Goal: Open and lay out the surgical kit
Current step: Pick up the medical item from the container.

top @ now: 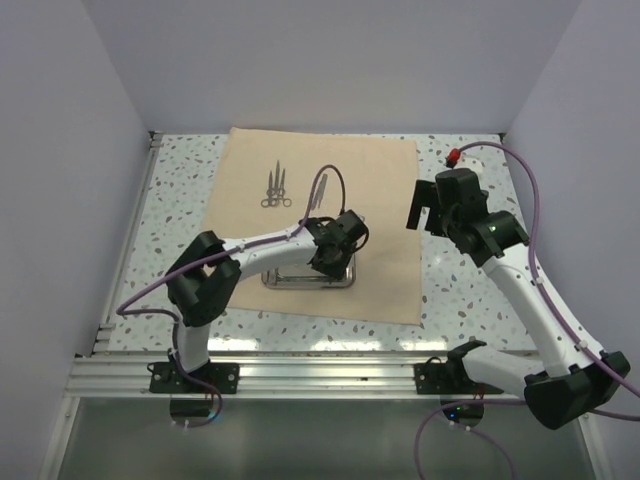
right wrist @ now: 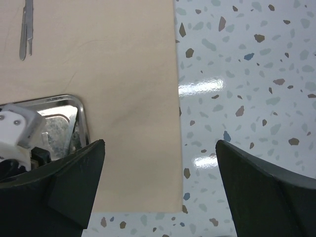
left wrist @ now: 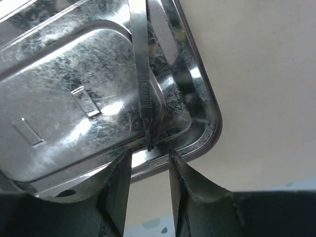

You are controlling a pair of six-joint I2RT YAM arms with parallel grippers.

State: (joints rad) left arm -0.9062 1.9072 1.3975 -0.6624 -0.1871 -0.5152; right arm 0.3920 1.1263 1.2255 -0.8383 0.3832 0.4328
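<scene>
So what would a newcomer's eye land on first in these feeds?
The shiny steel tray on the near middle of the tan cloth, with the left gripper over its corner, jaws apart, and a thin instrument lying inside. Next, three scissor-like instruments laid out on the cloth's far left. The right gripper hangs wide open above the cloth's right edge.

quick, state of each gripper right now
left gripper: partly open, holding nothing, thin instrument tip just ahead of it
right gripper: wide open, empty
</scene>
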